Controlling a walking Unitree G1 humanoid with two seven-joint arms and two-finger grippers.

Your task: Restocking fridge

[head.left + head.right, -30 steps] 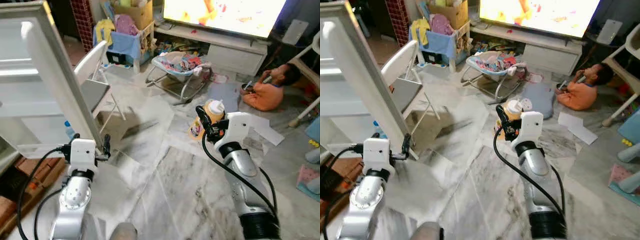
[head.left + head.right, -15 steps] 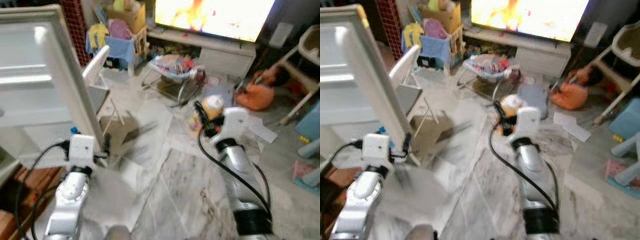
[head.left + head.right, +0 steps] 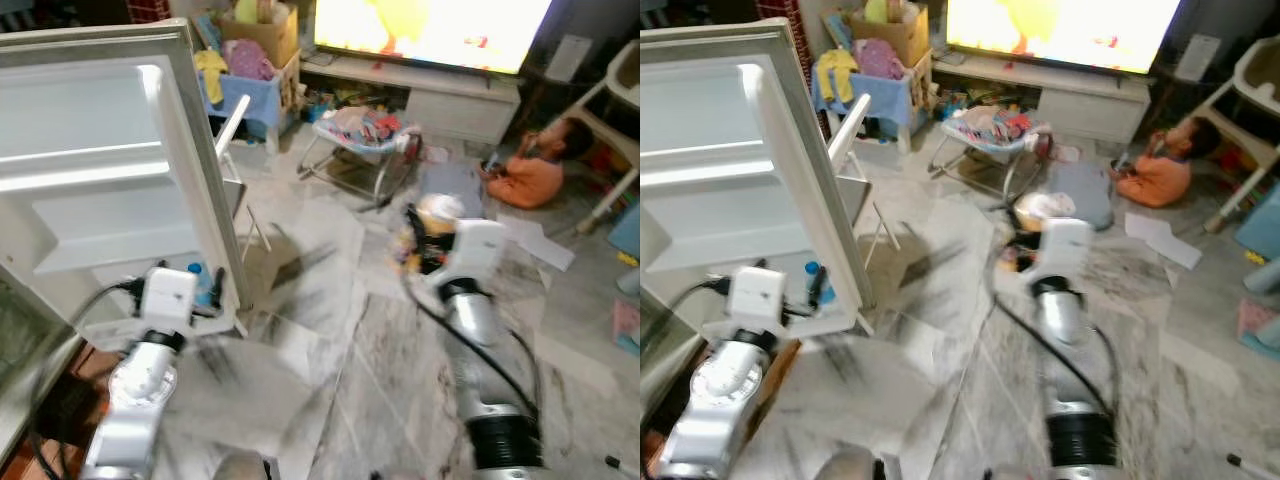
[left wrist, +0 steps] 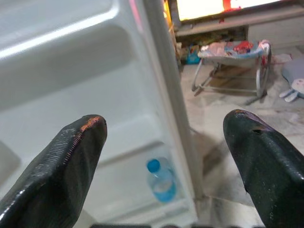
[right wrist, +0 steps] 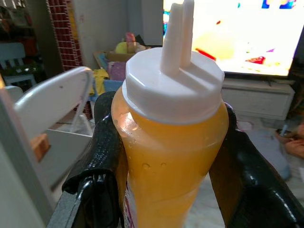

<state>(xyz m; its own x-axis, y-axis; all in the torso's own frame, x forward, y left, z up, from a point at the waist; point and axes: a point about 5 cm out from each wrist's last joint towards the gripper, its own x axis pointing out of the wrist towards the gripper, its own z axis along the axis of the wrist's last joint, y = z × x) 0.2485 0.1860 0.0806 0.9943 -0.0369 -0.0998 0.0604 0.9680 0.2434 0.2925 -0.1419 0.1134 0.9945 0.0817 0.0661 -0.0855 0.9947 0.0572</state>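
Observation:
The white fridge door (image 3: 110, 170) stands wide open on the left, with its inner shelves facing me. A blue-capped water bottle (image 4: 160, 180) sits in the door's lowest shelf. My left gripper (image 4: 165, 118) is open, close in front of that shelf and holding nothing; it also shows in the head view (image 3: 214, 290). My right gripper (image 3: 425, 235) is held out over the floor, right of the door, shut on a yellow sauce bottle (image 5: 173, 142) with a white nozzle cap. The bottle stands upright between the fingers (image 5: 104, 147).
A white folding chair (image 3: 232, 120) stands just behind the door's edge. Beyond are a baby bouncer (image 3: 365, 135), a toy-filled box (image 3: 250, 55) and a lit TV (image 3: 430, 25). A person in orange (image 3: 530, 178) sits on the floor at right, with papers (image 3: 540, 245) nearby.
The view has swung and blurred with my motion, and the fridge door now takes up more of the left. Both grippers keep the same hold.

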